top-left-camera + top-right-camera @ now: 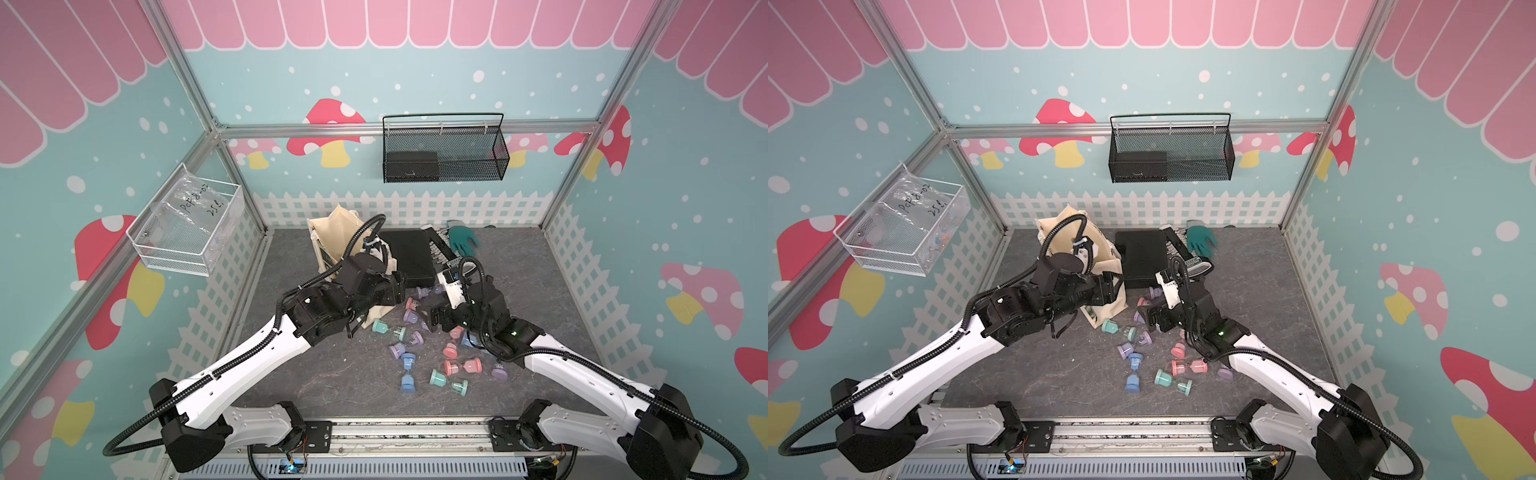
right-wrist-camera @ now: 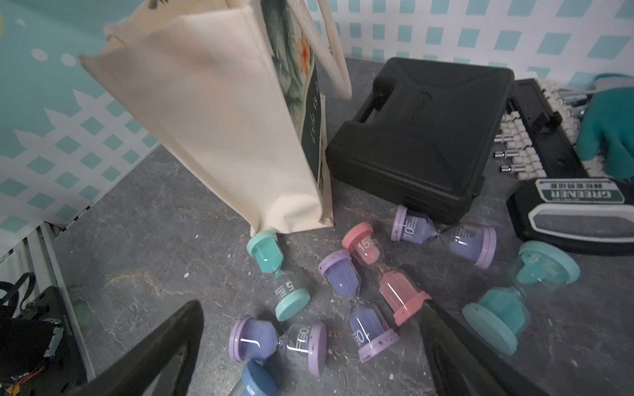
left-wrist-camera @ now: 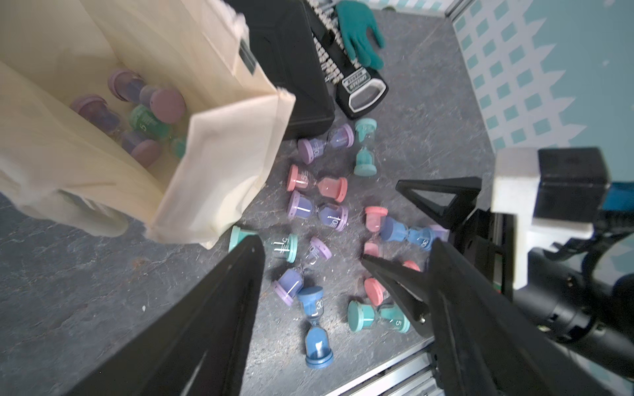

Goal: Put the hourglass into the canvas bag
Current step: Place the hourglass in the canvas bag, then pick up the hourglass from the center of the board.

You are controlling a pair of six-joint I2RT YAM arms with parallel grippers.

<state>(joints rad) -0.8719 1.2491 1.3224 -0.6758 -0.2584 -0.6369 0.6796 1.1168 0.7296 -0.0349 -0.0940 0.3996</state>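
The canvas bag [image 1: 332,237] [image 2: 212,120] stands tilted at the back left of the floor, its mouth open. Inside it lie several purple and green hourglasses [image 3: 144,116]. More hourglasses lie scattered on the grey floor beside it, among them a blue one [image 3: 315,325] and a purple one [image 2: 278,343]. My left gripper [image 3: 344,241] [image 1: 401,291] hangs open beside the bag's mouth with nothing between its fingers. My right gripper [image 2: 308,313] [image 1: 430,322] is open well above the hourglasses and holds nothing.
A flat black case [image 1: 409,257] lies right of the bag. A socket set [image 2: 579,202] and a teal glove [image 1: 463,239] lie to the right of it. A black mesh basket [image 1: 444,149] hangs on the back wall, a white wire basket on the left wall.
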